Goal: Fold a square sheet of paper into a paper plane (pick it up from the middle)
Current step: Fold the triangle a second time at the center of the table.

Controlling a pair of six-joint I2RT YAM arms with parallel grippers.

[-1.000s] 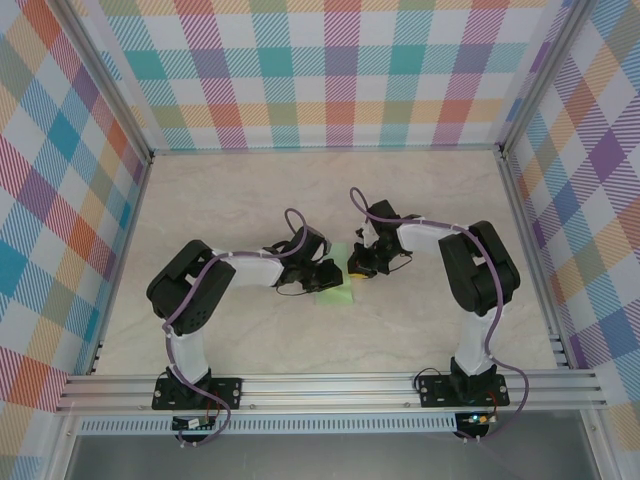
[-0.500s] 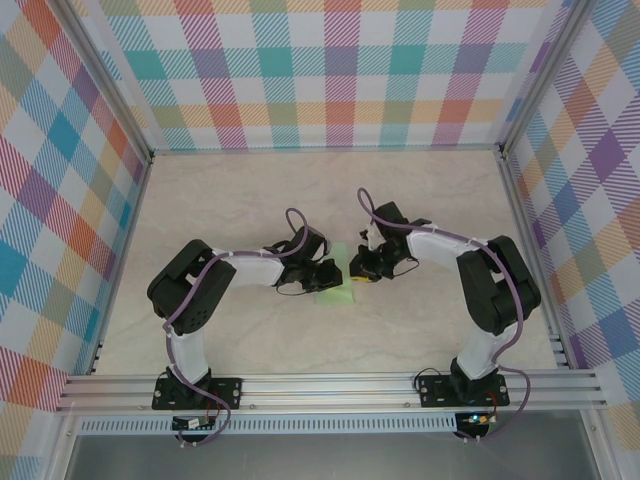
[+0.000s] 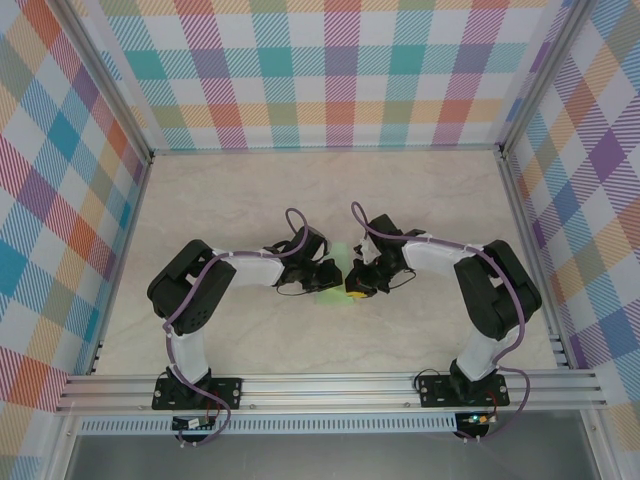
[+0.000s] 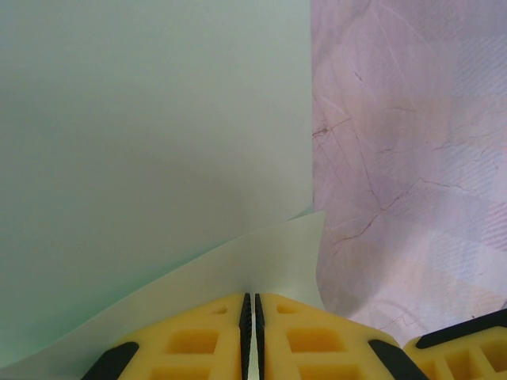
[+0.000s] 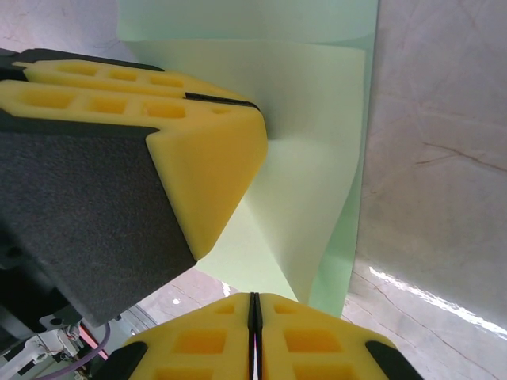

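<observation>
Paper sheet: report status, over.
Left gripper shut on the square sheet of paper. Right gripper shut on it too. Flap raised, rest flat on table. Grippers nearly tip to tip.

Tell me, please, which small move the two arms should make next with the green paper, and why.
Probably bring the pinched flap down onto the sheet of paper to set the fold. The left gripper has its fingers shut on a raised, curling layer, the right gripper has its fingers shut on the paper's edge nearby, and the crease looks soft, not yet pressed flat.
</observation>
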